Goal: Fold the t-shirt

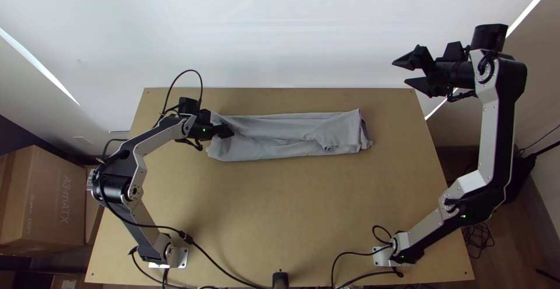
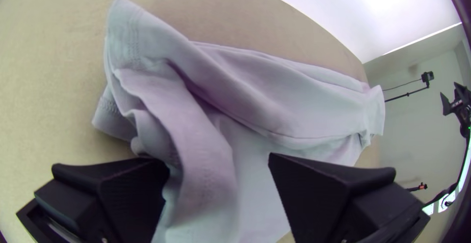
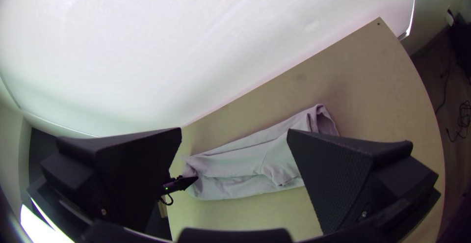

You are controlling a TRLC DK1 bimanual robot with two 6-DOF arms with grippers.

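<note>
Top view: grey t-shirt (image 1: 280,137) lies across the far part of the desk (image 1: 262,207), laid out as a long, narrow, folded strip. Wrinkles run along its length; a small crumple sits toward the right end near the front edge, and layered edges show at that end.

Left gripper (image 1: 226,130) is at the strip's left end, low over the fabric, its body out past that end. Left wrist view: jaws of the left gripper (image 2: 219,158) parted, not clenched. T-shirt spreads below and between them, a raised fold running close beside one jaw; whether that jaw touches it, cannot tell. Hemmed edges lie ruffled just ahead of the same jaw.

Right gripper (image 1: 401,73) in the top view: near the desk's far right corner, well apart from the fabric. Right wrist view: jaws of the right gripper (image 3: 234,130) wide apart, nothing grasped. T-shirt lies well off from them on the desk, seen through the gap, one end partly hidden behind a jaw.
</note>
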